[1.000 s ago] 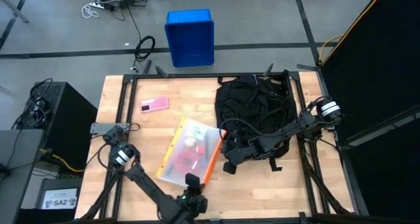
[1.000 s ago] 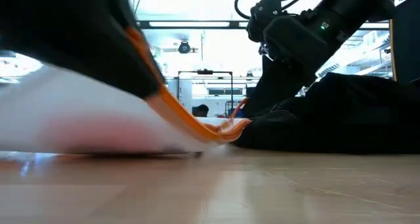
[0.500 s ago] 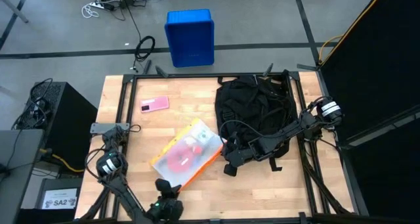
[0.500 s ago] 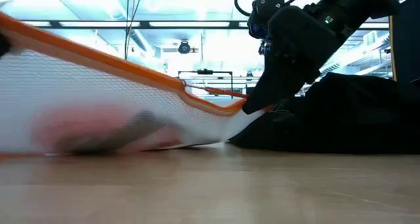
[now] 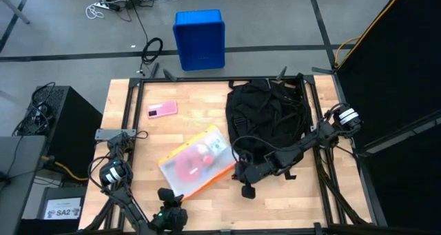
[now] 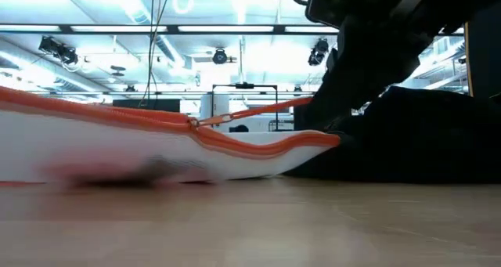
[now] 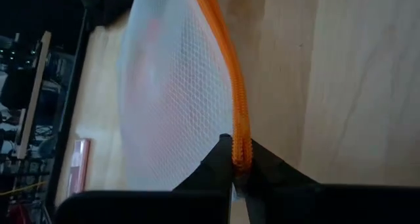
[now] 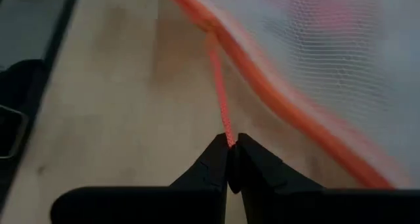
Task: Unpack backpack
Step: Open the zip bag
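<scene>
Wooden table (image 5: 138,118): backpack (image 5: 265,118) just behind right gripper (image 8: 229,159), pinched on mesh pouch's (image 5: 196,162) orange pull cord (image 8: 220,102). Left gripper (image 7: 237,166) clamped on pouch's orange zipper edge (image 7: 230,73), pouch stretching ahead.

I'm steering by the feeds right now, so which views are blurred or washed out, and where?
Low view: the mesh pouch fills the foreground out of focus, its contents a smear, and bright ceiling lights glare behind it. Right wrist view: the pouch is blurred, while the orange pull cord by the claw tips is clearer. Left wrist view: the orange zipper is sharp. High view: evenly lit and clear.
</scene>
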`<state>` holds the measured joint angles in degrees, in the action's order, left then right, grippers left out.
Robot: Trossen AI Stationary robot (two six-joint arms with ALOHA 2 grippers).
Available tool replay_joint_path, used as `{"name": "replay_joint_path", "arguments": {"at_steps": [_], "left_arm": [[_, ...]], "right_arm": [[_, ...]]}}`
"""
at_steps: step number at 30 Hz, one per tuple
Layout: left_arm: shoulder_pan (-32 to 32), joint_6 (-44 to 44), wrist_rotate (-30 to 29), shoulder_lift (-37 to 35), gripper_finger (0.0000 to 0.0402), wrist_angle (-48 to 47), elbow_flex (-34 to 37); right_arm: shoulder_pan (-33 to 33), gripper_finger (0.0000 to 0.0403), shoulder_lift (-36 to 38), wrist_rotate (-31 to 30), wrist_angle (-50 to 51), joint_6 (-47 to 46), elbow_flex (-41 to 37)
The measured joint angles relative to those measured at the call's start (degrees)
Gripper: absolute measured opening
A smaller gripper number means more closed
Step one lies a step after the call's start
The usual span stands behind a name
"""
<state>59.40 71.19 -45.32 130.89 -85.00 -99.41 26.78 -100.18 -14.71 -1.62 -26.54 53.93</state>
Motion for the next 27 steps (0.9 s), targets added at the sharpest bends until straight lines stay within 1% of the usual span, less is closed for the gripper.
{"name": "replay_joint_path", "arguments": {"at_steps": [5, 9, 11, 12, 14, 21, 25, 27], "left_arm": [[0.21, 1.31, -0.06, -0.02, 0.0, 0.44, 1.07], [0.25, 1.86, -0.53, -0.02, 0.0, 1.87, 2.18], [0.95, 1.92, 4.31, -0.06, 0.0001, 1.25, 2.7], [1.51, 1.91, 4.66, 0.04, 0.0001, 1.61, 2.9], [1.62, 2.78, 5.12, -0.02, 0.0001, 0.86, 3.23], [1.06, 3.03, 1.53, -0.04, 0.0001, 1.78, 3.27], [0.25, 2.26, -4.54, -0.04, 0.0, 6.18, 3.26], [0.28, -0.76, -4.65, -0.04, 0.0001, 9.17, 3.27]], "right_arm": [[0.2, 0.0, 0.01, -3.1, 7.33, -5.5, 0.34], [0.18, 0.0, 0.15, -3.58, 14.58, -9.7, 0.55], [0.15, 0.0, 0.27, -4.32, 19.97, -10.58, -0.36], [0.11, 0.0, -0.15, -4.3, 20.91, -10.94, -0.5], [0.09, 0.0, -0.02, -4.17, 19.38, -11.52, -0.15], [0.13, 0.0, 0.04, -3.93, 14.78, -10.77, -0.04], [-0.12, 0.0, 0.04, -3.89, 13.09, -9.96, -0.04], [-0.32, 0.0, 0.04, -3.69, 12.39, -9.42, -0.04]]}}
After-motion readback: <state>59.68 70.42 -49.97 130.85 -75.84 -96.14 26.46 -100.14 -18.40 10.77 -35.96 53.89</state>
